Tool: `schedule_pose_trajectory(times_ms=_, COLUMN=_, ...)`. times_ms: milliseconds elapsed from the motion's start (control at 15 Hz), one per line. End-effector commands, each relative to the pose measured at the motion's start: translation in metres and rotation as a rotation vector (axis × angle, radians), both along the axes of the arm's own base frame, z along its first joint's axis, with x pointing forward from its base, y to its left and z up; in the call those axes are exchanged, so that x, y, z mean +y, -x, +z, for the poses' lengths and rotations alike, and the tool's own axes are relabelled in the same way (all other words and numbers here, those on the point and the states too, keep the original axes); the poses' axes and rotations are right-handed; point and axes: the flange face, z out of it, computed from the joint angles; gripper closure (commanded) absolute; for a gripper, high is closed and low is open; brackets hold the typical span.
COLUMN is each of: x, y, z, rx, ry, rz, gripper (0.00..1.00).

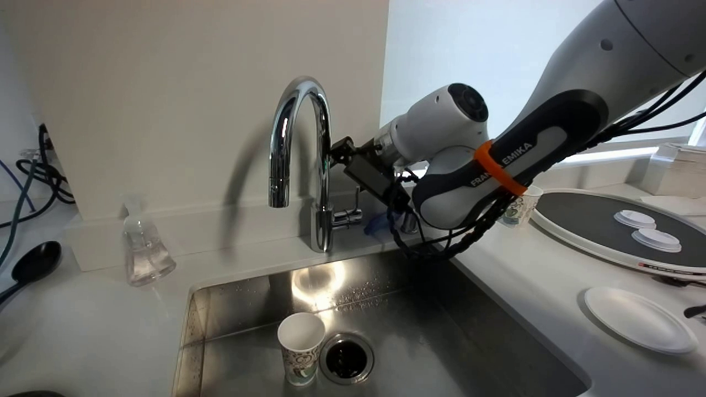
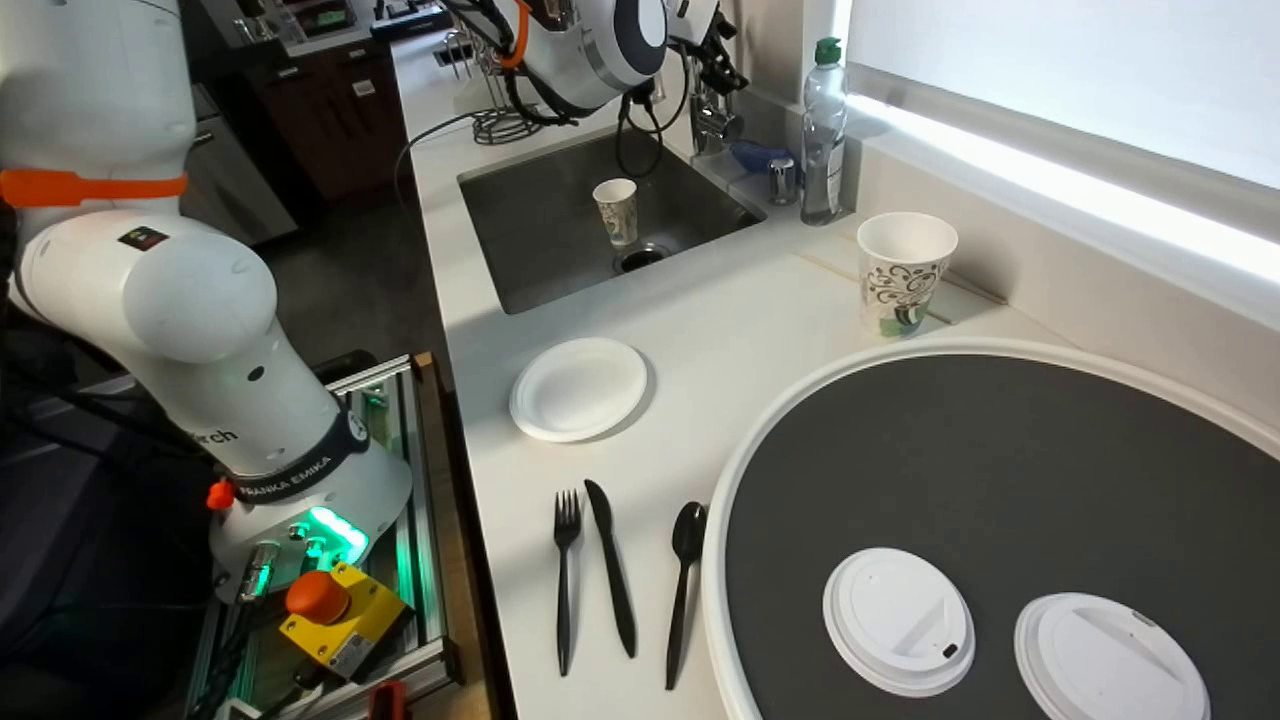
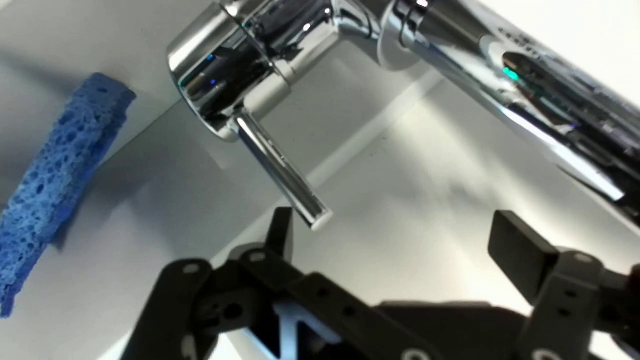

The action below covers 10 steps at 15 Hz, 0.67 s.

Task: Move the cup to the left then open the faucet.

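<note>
The cup (image 1: 301,355), white with a printed pattern, stands upright in the sink beside the drain; it also shows in an exterior view (image 2: 617,212). The chrome faucet (image 1: 280,138) rises behind the sink, its spout arched high. Its thin side lever (image 1: 357,199) also shows in the wrist view (image 3: 280,167). My gripper (image 1: 339,151) is beside the faucet's neck, above the lever; whether it touches the neck is unclear there. In the wrist view the gripper (image 3: 390,225) is open and empty. The lever's tip appears just inside the left finger; contact cannot be told.
A blue sponge (image 3: 60,185) lies near the faucet base. A soap bottle (image 2: 824,140) and another printed cup (image 2: 900,280) stand on the counter. A plate (image 2: 578,390), black cutlery and a round turntable (image 2: 740,480) with lids are beside the sink. A clear bottle (image 1: 144,248) stands left.
</note>
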Motion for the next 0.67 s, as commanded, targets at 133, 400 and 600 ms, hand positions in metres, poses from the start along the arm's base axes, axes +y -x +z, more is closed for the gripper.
schedule_pose_trajectory(times_ms=133, x=0.003, y=-0.001, z=0.0, rx=-0.004, ry=0.04, rz=-0.022, gripper=0.0)
schedule_pose_trajectory(times_ms=400, x=-0.011, y=-0.006, z=0.006, rx=-0.02, ry=0.117, rz=-0.063, gripper=0.0)
schedule_pose_trajectory(times_ms=600, x=-0.02, y=-0.002, z=0.01, rx=-0.002, ry=0.181, rz=-0.086, gripper=0.0)
